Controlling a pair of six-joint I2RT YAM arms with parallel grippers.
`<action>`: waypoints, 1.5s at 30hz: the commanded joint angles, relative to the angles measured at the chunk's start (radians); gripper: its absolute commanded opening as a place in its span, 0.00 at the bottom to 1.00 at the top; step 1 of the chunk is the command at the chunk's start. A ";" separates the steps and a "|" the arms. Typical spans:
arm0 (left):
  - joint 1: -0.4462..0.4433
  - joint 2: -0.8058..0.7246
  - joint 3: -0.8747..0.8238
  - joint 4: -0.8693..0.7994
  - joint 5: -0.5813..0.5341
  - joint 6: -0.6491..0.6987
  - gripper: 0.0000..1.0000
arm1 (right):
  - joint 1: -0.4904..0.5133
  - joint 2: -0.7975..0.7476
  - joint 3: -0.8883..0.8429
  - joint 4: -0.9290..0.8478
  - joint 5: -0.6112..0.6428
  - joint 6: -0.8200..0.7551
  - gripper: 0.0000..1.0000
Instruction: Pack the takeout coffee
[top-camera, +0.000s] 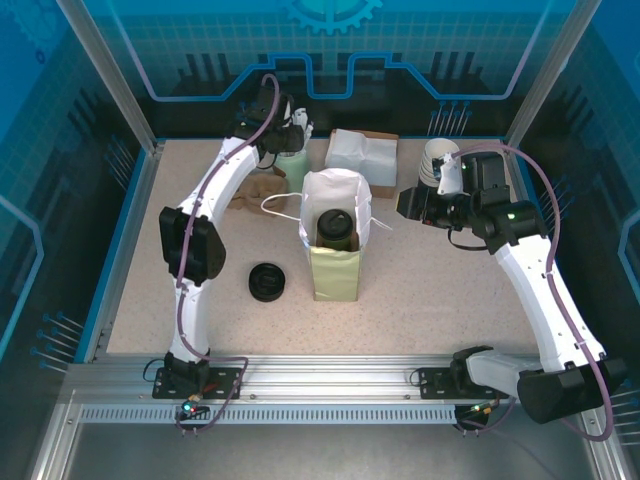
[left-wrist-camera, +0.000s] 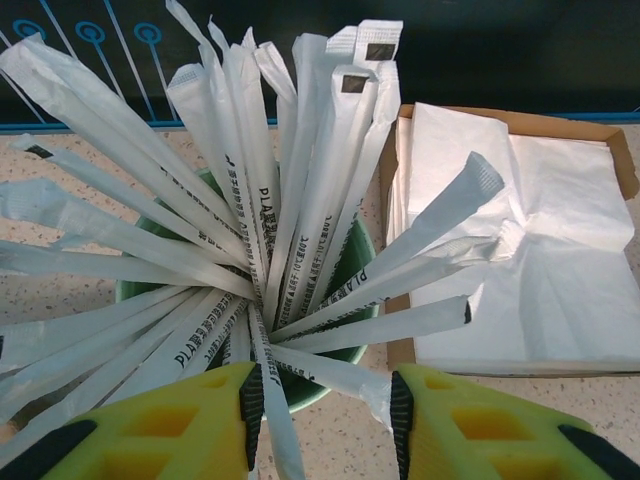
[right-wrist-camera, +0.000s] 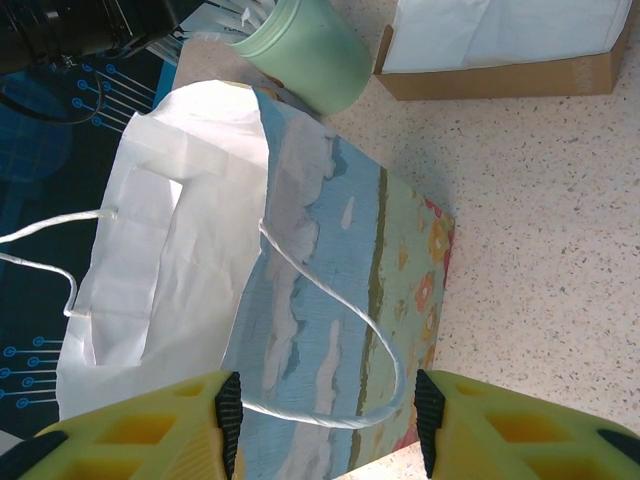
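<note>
At table centre, inside one upright paper bag: one takeout coffee, black lid up. Behind, one green cup of wrapped straws, straddled by left gripper, jaws apart, nothing clamped. Right gripper agape too, to the right of the bag. Elsewhere, one lid pile, one napkin box, one cup stack.

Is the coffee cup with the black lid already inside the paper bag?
Yes, the top view shows the coffee cup standing inside the open paper bag.
</note>
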 joint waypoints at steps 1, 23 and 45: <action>-0.003 0.016 0.031 -0.018 -0.027 0.022 0.40 | 0.007 -0.004 -0.013 0.018 -0.012 -0.022 0.51; -0.003 0.001 0.031 -0.019 -0.056 0.039 0.18 | 0.003 0.000 -0.030 0.030 -0.015 -0.027 0.51; -0.025 -0.331 0.050 -0.104 -0.090 0.097 0.11 | -0.001 -0.009 -0.020 0.029 -0.012 -0.027 0.51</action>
